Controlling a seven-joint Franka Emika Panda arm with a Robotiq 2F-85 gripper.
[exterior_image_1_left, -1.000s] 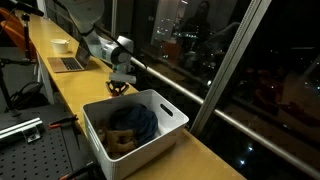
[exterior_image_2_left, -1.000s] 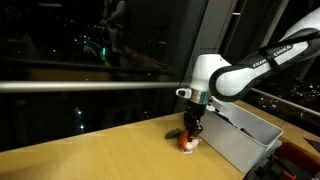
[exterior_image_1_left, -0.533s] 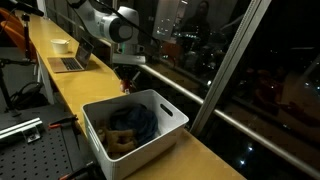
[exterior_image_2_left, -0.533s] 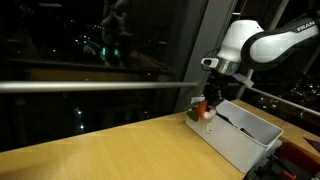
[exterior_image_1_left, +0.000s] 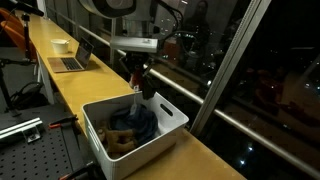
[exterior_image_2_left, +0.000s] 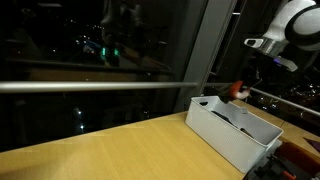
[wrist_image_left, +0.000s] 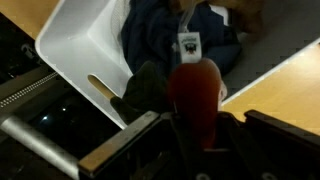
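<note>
My gripper (exterior_image_1_left: 138, 84) is shut on a small red object (wrist_image_left: 196, 95) and holds it in the air above the far rim of a white bin (exterior_image_1_left: 172, 111). In an exterior view the gripper (exterior_image_2_left: 240, 90) and red object (exterior_image_2_left: 238, 89) hang over the bin's far end (exterior_image_2_left: 225, 133). The wrist view looks down into the bin (wrist_image_left: 80, 45), which holds blue cloth (wrist_image_left: 160, 40) and a tan item. The same cloth (exterior_image_1_left: 140, 122) shows in an exterior view.
The bin stands on a long wooden counter (exterior_image_1_left: 70, 90) beside dark windows with a metal rail (exterior_image_2_left: 90, 86). A laptop (exterior_image_1_left: 72, 62) and a white bowl (exterior_image_1_left: 60, 45) sit farther along the counter. A perforated metal table (exterior_image_1_left: 30, 155) lies beside it.
The gripper has lifted the red object off the counter and carried it up and over to above the bin.
</note>
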